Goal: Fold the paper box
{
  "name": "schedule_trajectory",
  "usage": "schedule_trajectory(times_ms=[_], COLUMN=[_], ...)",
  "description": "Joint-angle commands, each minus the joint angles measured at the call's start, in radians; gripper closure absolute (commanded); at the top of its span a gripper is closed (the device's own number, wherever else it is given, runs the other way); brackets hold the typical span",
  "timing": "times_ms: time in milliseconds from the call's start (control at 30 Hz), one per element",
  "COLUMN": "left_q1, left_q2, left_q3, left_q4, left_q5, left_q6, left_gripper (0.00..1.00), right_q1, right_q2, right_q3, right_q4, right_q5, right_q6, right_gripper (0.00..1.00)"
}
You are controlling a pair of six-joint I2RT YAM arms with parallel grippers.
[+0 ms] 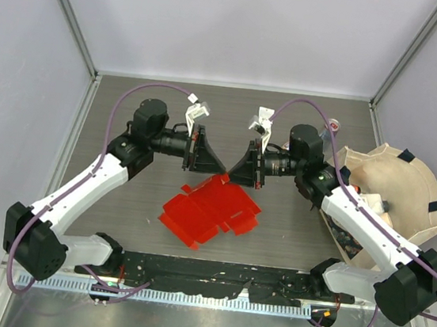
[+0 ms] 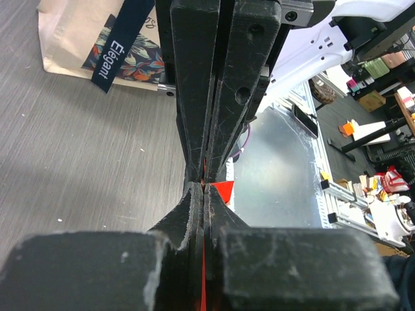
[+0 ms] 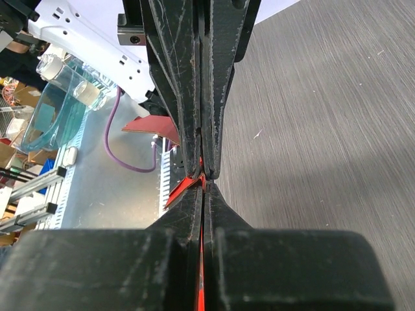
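The red paper box (image 1: 209, 209) is a flat, partly creased sheet, held up clear of the table by its far edge. My left gripper (image 1: 216, 169) and right gripper (image 1: 233, 173) meet tip to tip at that far edge, both shut on it. In the left wrist view my gripper (image 2: 203, 186) pinches a thin red strip of the box (image 2: 224, 190). In the right wrist view my gripper (image 3: 201, 180) pinches the red paper edge-on (image 3: 178, 190). Each wrist view shows the other gripper's fingers directly ahead.
A beige paper bag (image 1: 390, 193) with dark straps stands at the right, beside the right arm; it also shows in the left wrist view (image 2: 97, 39). A black rail (image 1: 221, 274) runs along the table's near edge. Grey walls enclose the table.
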Motion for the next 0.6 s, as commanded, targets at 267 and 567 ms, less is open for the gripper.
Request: schedule_trajectory(times_ms=[267,567], left_q1=[0.027,0.349], left_q2=[-0.119,-0.312], left_q3=[0.079,-0.194], left_q4=[-0.181,-0.074], left_q5=[-0.247,-0.165], left_q6=[0.037,-0.216], left_gripper=[0.41,0.52], right_q1=[0.0,-0.032], right_q2=[-0.046,-0.14], right_q3=[0.038,0.005], right_q4=[0.04,0.009], right_q5=[0.019,0.016], right_q6=[-0.007,-0.004], right_gripper=[0.99,0.99])
